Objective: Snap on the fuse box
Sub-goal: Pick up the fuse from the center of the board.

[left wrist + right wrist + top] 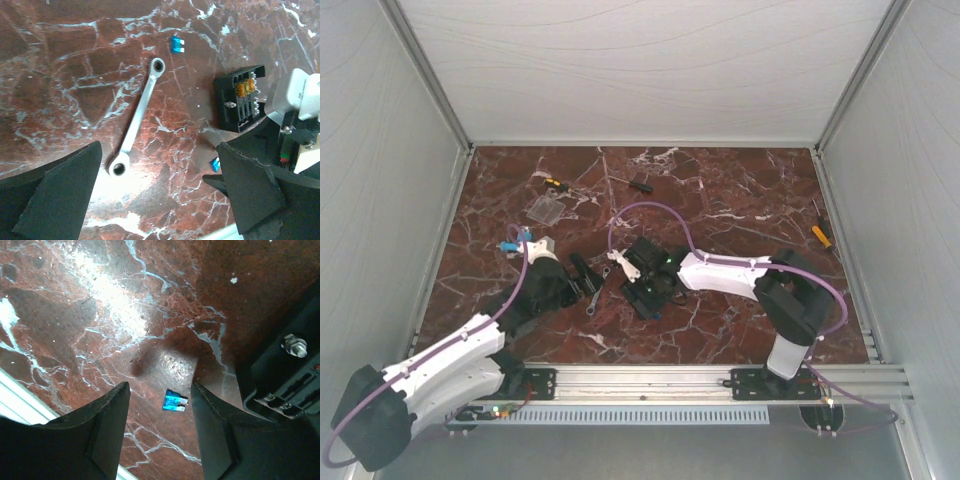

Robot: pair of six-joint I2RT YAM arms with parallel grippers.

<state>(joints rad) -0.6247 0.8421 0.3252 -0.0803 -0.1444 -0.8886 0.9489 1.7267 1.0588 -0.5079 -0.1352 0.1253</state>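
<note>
Left gripper (159, 150) fingers spread wide, empty, over a steel wrench (137, 117) lying flat on the marble table (65, 75). Right gripper (160, 387) fingers apart, holding nothing; a loose blue fuse (175, 401) lies under the gap. Fuse box (240, 97) sits mid-table just beside the right gripper, right of the wrench; clear cover (548, 208) farther back, well apart.

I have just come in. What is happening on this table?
Two robot arms are working over a marble table. The left hand is open above a silver wrench and holds nothing. The right hand is also open, over a loose blue fuse, with the black fuse box just beside it.
</note>
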